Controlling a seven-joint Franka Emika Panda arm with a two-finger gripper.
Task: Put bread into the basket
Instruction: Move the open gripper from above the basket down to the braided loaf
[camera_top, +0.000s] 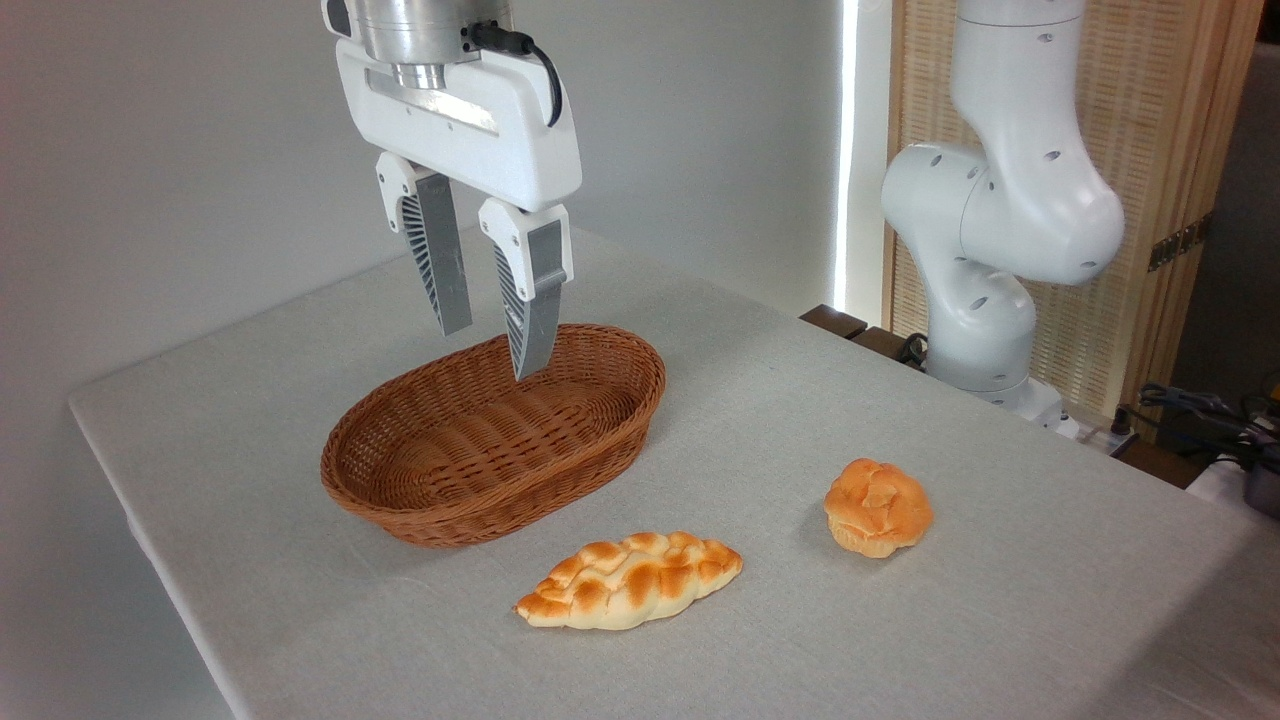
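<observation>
Camera view, fixed, looking across a cloth-covered table (950, 640). At left, the basket (380, 495) sits empty on the cloth, its long axis running from near left to far right. Above its far half hangs the gripper (492, 348), pointing down, its two fingers (533, 300) spread with a clear gap between them and nothing held. Their tips appear to lie over the basket's interior, clear of the weave; exact height cannot be judged from this one view. Right of centre and nearer the camera, the bread (630, 581) lies flat on the cloth just in front of the basket, apart from its rim and untouched. Further right rests a bun (877, 506), well apart from the loaf. At far right the arm (1000, 230) rises from its base beside the table's edge. Progress: no step of the task is complete. Reaching for the bread, grasping it, carrying it and releasing it in the basket all remain.
</observation>
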